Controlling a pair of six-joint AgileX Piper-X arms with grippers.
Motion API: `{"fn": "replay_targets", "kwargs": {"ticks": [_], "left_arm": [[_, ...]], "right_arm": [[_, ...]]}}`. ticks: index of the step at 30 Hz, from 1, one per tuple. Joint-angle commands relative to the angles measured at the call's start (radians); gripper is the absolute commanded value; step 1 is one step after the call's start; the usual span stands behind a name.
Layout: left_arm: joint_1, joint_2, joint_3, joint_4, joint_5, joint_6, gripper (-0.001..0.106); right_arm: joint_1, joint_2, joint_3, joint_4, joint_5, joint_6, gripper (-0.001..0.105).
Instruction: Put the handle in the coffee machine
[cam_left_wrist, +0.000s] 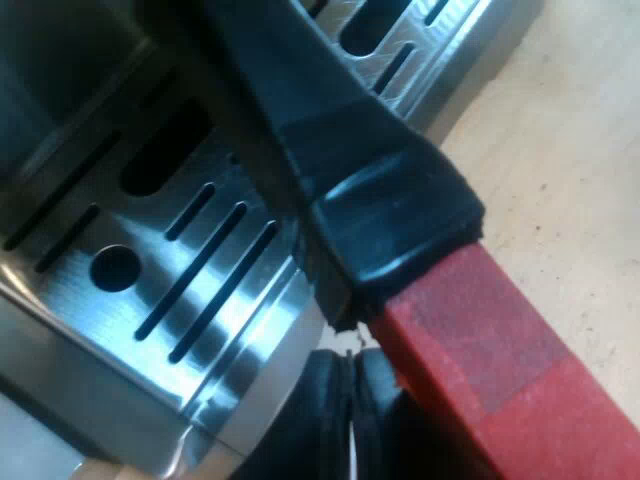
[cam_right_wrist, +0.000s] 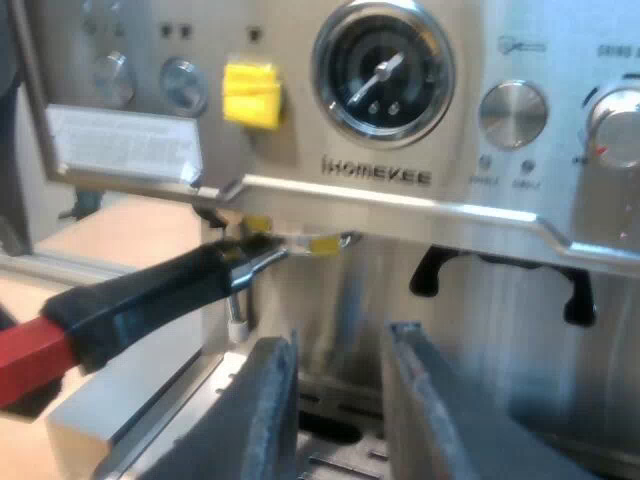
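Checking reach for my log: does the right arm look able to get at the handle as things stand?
Probably yes. The right pincer is open and empty, facing the machine, and the handle juts from its front with nothing between them; it would need to shift sideways.

iHOMEKEE brand on espresso machine (cam_right_wrist: 300, 150) front, below pressure gauge (cam_right_wrist: 383, 75)

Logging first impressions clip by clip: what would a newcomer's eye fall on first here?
The dark handle with its red end stands out most, close over the slotted steel drip tray and, in the right wrist view, reaching up under the silver espresso machine's front. On that front sit a round black pressure gauge and a small yellow block. The right tool hangs open before the machine, holding nothing.
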Motion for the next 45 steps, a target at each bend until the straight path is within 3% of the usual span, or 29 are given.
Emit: {"fn": "replay_targets", "kwargs": {"ticks": [1,5,7,15,22,24,28,33,38,40,45], "left_arm": [[-0.060,-0.018,-0.001,0.003,0.098,-0.008,0.000],[-0.110,-0.018,-0.001,-0.060,0.094,-0.018,0.000],[-0.136,-0.018,-0.001,-0.132,0.094,-0.021,0.000],[-0.191,0.020,-0.001,-0.216,0.157,-0.021,0.000],[-0.193,0.046,-0.001,-0.280,0.169,-0.021,0.000],[-0.193,0.046,-0.001,-0.322,0.240,-0.072,0.000],[-0.193,0.046,-0.001,-0.370,0.250,-0.144,0.000],[-0.172,0.046,-0.001,-0.346,0.245,-0.146,0.000],[-0.089,0.038,-0.001,-0.272,0.245,-0.146,0.000],[-0.014,0.002,-0.001,-0.177,0.245,-0.108,0.000],[0.037,-0.041,-0.001,-0.107,0.241,-0.057,0.000]], "right_arm": [[-0.002,-0.061,-0.007,0.104,-0.044,0.048,0.025],[-0.002,-0.127,-0.027,0.255,-0.096,0.158,0.025],[-0.002,-0.172,-0.076,0.469,-0.135,0.224,0.025],[-0.002,-0.180,-0.134,0.552,-0.186,0.227,0.025],[-0.002,-0.180,-0.137,0.555,-0.199,0.227,0.025],[-0.002,-0.180,-0.137,0.561,-0.199,0.227,0.025],[-0.002,-0.180,-0.137,0.582,-0.199,0.229,0.025],[-0.002,-0.180,-0.137,0.600,-0.199,0.229,0.025],[-0.002,-0.180,-0.137,0.599,-0.199,0.229,0.025],[-0.002,-0.180,-0.137,0.601,-0.217,0.229,0.025],[-0.005,-0.180,-0.137,0.611,-0.280,0.229,0.032]]}}
